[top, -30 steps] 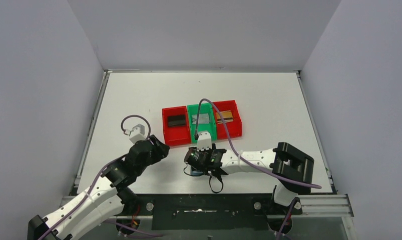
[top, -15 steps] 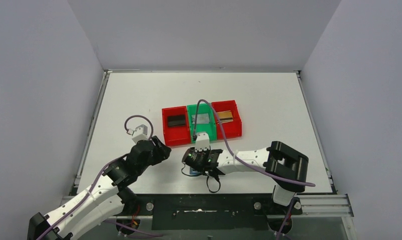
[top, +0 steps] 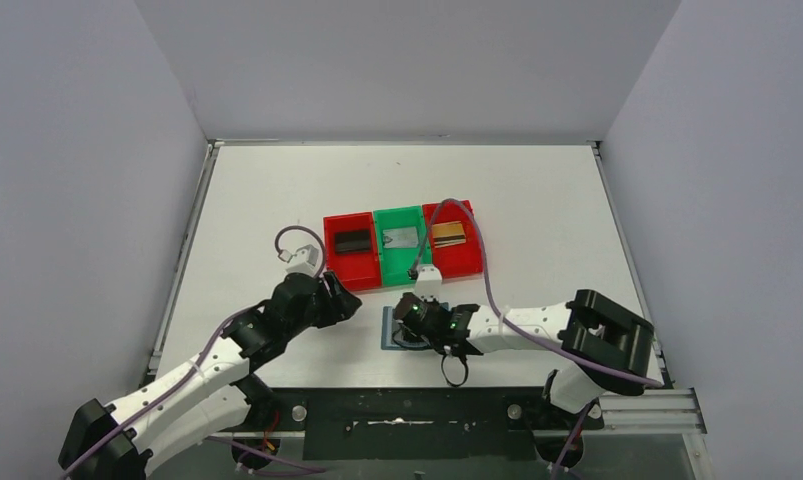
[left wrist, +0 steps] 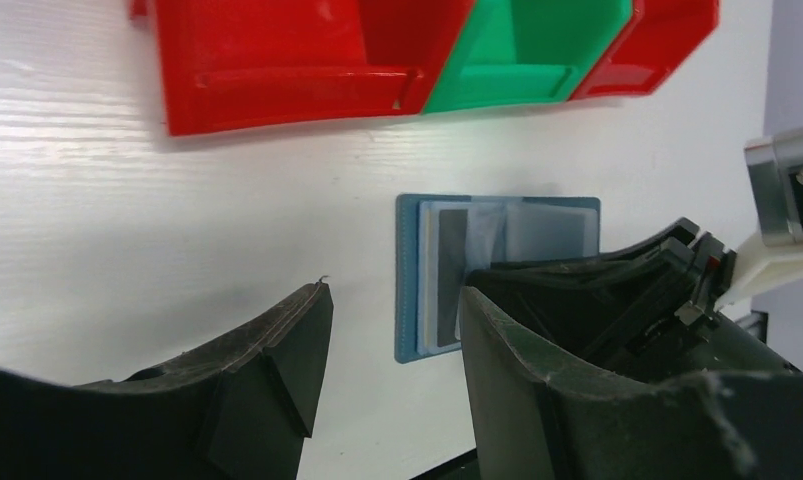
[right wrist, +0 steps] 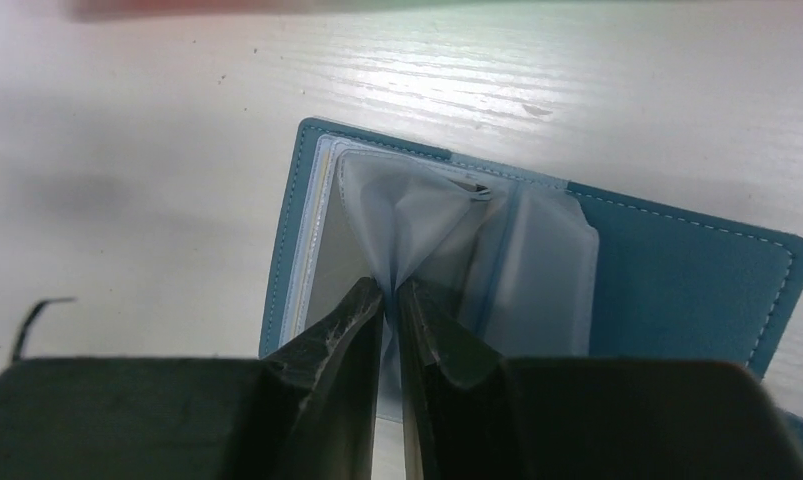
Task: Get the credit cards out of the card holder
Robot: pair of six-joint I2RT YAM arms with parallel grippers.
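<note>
1. Table (top: 277, 190): white, flat top; carries all the items below.
2. Left arm (top: 192, 375): reaches in from the near left corner toward the centre.
3. Right arm (top: 537, 325): reaches left along the near edge.
4. Bins, three in a touching row at mid-table: left red bin (top: 335, 262), green bin (top: 384, 255), right red bin (top: 469, 258).
5. Left gripper (left wrist: 394, 292): fingers spread with nothing between them. It hangs over bare table just left of the card holder and does not touch it.
6. Right gripper (right wrist: 392, 290): fingers almost pressed together, pinching a clear sleeve (right wrist: 427, 215) of the card holder from above.
7. Card holder (right wrist: 677, 280): teal. It lies open and flat near the table's near edge, just nearer than the green bin and apart from it, with the inner sleeves fanned upward.
8. Cards, one per bin, lying flat: black card (top: 352, 241) in the left red bin, silver-grey card (top: 403, 237) in the green bin, gold-brown card (top: 448, 233) in the right red bin.
</note>
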